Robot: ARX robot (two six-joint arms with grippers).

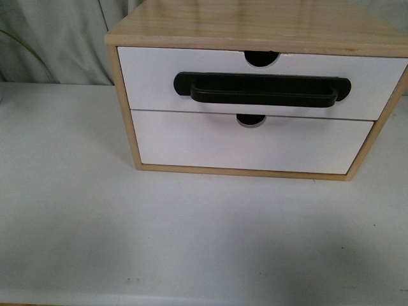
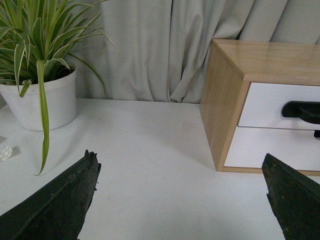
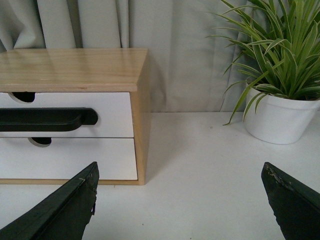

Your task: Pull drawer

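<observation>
A light wood cabinet (image 1: 255, 25) stands on the white table. Its upper drawer (image 1: 153, 80) has a white front, a long black bar handle (image 1: 261, 89) and a half-round notch (image 1: 261, 58) in its top edge; it sits flush, closed. Neither arm shows in the front view. My left gripper (image 2: 180, 172) is open over bare table, with the drawer (image 2: 265, 102) off to one side of it. My right gripper (image 3: 180, 175) is open too, nothing between its fingers, and the drawer (image 3: 112, 117) with its handle (image 3: 45, 120) lies beyond one finger.
Below it sits a plain white drawer front (image 1: 248, 143) without a handle. A potted striped plant (image 2: 40, 95) stands to the cabinet's left, another plant (image 3: 282, 117) to its right. Grey curtains (image 2: 165, 45) hang behind. The white table (image 1: 191, 236) spreads before the cabinet.
</observation>
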